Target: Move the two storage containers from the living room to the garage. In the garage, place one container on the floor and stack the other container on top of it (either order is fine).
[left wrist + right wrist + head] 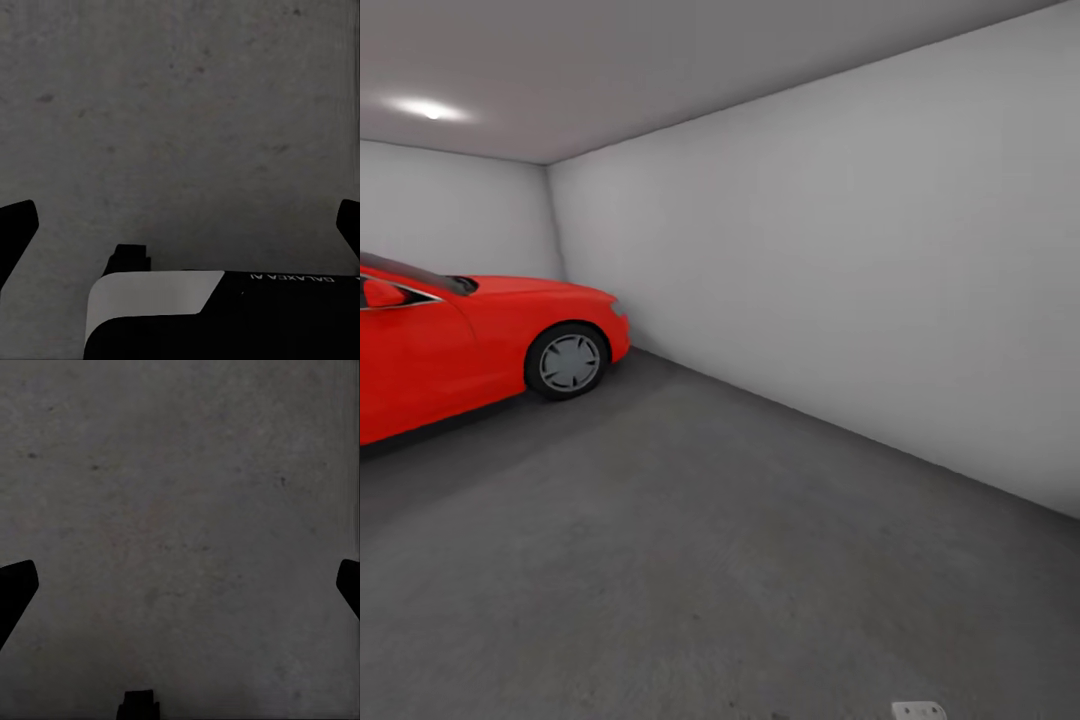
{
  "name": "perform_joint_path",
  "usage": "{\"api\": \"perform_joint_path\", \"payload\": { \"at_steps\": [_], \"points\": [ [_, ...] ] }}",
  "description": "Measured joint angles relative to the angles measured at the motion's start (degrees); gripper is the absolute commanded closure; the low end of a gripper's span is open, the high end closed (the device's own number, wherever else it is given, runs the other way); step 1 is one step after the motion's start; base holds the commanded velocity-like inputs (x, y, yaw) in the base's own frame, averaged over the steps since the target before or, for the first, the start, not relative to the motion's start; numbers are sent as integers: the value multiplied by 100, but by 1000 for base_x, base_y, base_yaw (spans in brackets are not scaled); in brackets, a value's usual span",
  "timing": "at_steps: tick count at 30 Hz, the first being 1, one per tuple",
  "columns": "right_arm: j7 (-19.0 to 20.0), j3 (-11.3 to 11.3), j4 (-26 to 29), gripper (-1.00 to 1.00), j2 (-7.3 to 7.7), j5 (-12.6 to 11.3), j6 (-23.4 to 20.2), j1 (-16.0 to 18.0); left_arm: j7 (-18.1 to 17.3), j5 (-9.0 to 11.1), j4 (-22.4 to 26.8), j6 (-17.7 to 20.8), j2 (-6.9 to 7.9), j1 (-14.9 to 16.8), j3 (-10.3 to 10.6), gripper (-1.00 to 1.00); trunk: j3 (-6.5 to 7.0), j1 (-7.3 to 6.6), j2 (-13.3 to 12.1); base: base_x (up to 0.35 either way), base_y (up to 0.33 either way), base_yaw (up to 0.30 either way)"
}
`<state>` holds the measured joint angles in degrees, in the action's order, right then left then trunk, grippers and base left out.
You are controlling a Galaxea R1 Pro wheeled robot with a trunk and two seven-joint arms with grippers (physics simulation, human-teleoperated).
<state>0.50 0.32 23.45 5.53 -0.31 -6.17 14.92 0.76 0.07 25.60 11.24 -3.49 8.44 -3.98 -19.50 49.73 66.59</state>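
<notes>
I am in the garage, with its dark grey concrete floor (690, 560) spread ahead and pale grey walls around. The two storage containers are out of view. My left gripper (180, 225) hangs open over the speckled floor (180, 112), its dark fingertips (16, 225) far apart with nothing between them. My right gripper (180, 585) is also open above bare floor (180, 495), and its fingertips (15, 589) hold nothing.
A red car (460, 340) stands at the left, its front wheel (568, 362) facing me. A long grey wall (840, 300) runs along the right into the far corner. A black and white part of the robot (225, 315) shows below the left gripper.
</notes>
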Motion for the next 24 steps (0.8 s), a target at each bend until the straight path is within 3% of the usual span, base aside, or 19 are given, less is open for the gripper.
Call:
{"api": "perform_joint_path", "payload": {
  "at_steps": [24],
  "points": [
    [-1, 0, 0, -100, 0, -1, 0, 0, -4, 0, 0, 3, 4, 0, -16, -100, 0, 1, 0, -300, 19, -275]
  ]
}}
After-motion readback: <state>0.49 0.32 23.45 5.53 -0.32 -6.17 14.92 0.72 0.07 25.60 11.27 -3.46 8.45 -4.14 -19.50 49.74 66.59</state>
